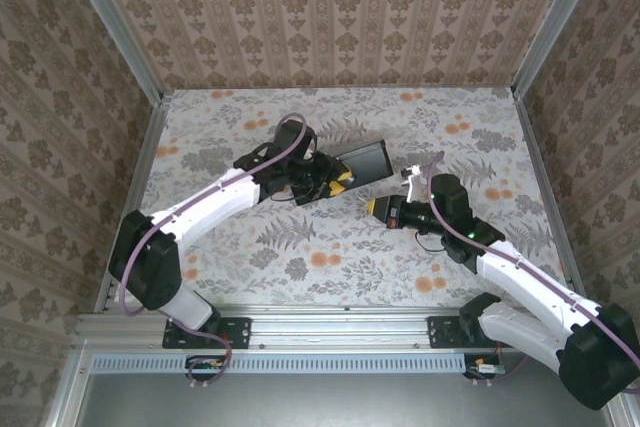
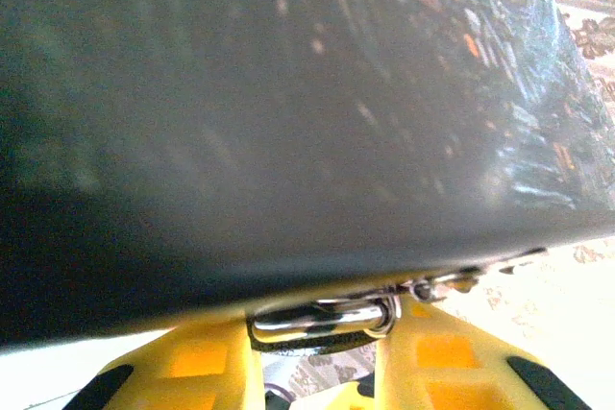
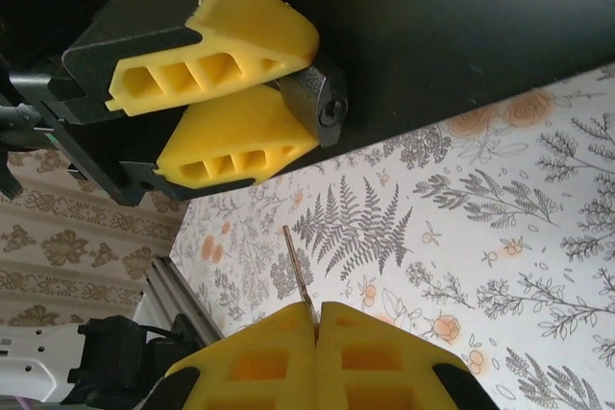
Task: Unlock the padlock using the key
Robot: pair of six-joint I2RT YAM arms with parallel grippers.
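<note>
Reaching diagonally inward, the left gripper is clamped on the padlock by the black box; the key is pinched in the right gripper, apart.

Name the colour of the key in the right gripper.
Brassy brown. The key pokes out of the right gripper, clearest in the right wrist view.

Left arm stretched toward centre, left end effector clamped partway on the padlock. Right arm angled inward, right end effector pinched tight on the key, facing the left one, not touching.
</note>
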